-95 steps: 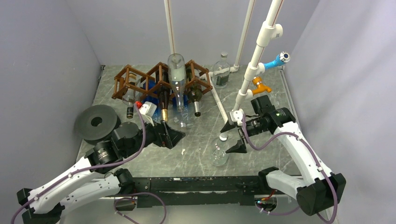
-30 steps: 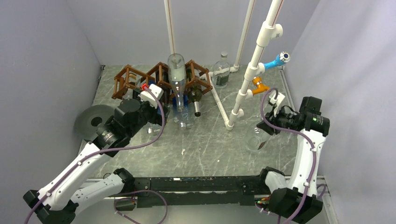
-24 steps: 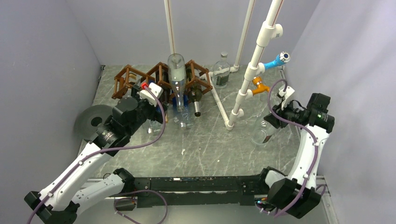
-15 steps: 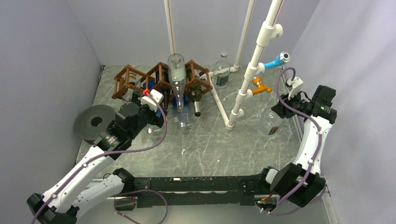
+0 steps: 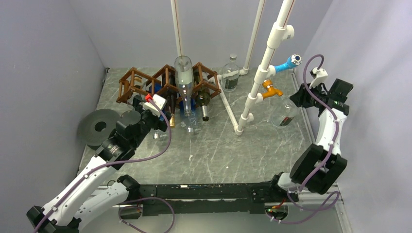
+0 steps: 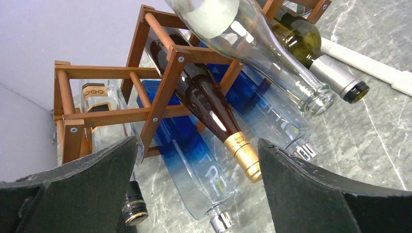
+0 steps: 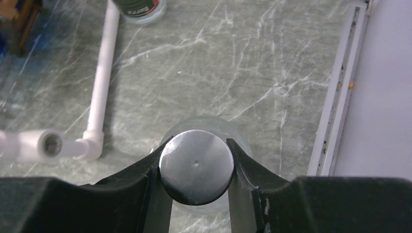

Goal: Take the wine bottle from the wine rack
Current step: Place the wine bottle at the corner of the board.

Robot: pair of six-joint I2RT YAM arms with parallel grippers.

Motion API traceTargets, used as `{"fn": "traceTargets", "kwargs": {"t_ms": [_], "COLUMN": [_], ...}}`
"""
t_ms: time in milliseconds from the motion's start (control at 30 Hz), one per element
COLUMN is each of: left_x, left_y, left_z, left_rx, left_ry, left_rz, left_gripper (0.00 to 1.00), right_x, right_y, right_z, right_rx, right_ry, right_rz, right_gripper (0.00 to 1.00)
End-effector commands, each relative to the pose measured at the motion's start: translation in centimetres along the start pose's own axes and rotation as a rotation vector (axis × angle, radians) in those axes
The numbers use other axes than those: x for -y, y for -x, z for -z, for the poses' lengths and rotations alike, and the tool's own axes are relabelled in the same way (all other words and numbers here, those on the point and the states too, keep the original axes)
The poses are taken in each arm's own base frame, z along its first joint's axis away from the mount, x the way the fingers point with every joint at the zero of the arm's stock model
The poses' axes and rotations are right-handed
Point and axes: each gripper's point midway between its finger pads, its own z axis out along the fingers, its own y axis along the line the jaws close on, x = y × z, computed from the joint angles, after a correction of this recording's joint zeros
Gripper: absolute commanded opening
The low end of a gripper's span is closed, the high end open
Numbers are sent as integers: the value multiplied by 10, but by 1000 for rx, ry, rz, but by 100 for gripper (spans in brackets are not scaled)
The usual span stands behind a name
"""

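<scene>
Reach step: left end effector [image 6: 197,145] released, dark bottle [image 6: 204,104] ahead in rack [image 6: 163,92]; next, close on neck. Right end effector [image 7: 197,162] grasping clear bottle [image 5: 283,115].

On my left a dark grey holed round disc [image 5: 100,127] lies on the grey marbled tabletop [image 5: 214,150]; the white plastic pipe stand [image 5: 251,98] bears a blue tap [image 5: 285,64] above an orange tap [image 5: 270,89].

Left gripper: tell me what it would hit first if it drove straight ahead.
With the left gripper open, probably the gold-foiled neck of the dark glass wine bottle jutting from the brown wooden lattice wine rack. The blue square glass bottle beneath may come first, since depth is unclear.
</scene>
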Motion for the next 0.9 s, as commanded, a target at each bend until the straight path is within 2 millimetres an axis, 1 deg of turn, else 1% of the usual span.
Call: {"fn": "traceTargets", "kwargs": {"t_ms": [0, 100, 200, 367, 533, 667, 733, 767, 800, 867], "left_x": [-13, -17, -20, -24, -30, -31, -31, -31, -31, -32], "left_y": [11, 10, 7, 4, 2, -1, -3, -3, -4, -5], "left_z": [1, 1, 0, -1, 0, -3, -4, -5, -5, -6], "left_rx": [49, 46, 41, 34, 36, 29, 22, 19, 17, 15], "left_ry": [58, 74, 85, 103, 127, 129, 129, 129, 131, 132], "left_rz": [-5, -6, -7, -14, -19, -23, -26, -27, -28, -28], "left_gripper": [100, 100, 99, 100, 100, 100, 100, 99, 100, 99], "right_x": [32, 48, 57, 60, 69, 75, 77, 78, 78, 74], "right_y": [88, 96, 108, 129, 147, 154, 154, 160, 161, 167], "right_z": [4, -7, -19, -47, -74, -92, -102, -106, -112, -122], "right_rx": [232, 249, 256, 272, 304, 324, 324, 342, 346, 354], "right_ry": [-90, -113, -152, -195, -243, -259, -268, -273, -274, -275], "right_rz": [95, 56, 54, 71, 47, 27, 19, 30, 30, 41], "right_gripper": [0, 0, 0, 0, 0, 0, 0, 0, 0, 0]}}
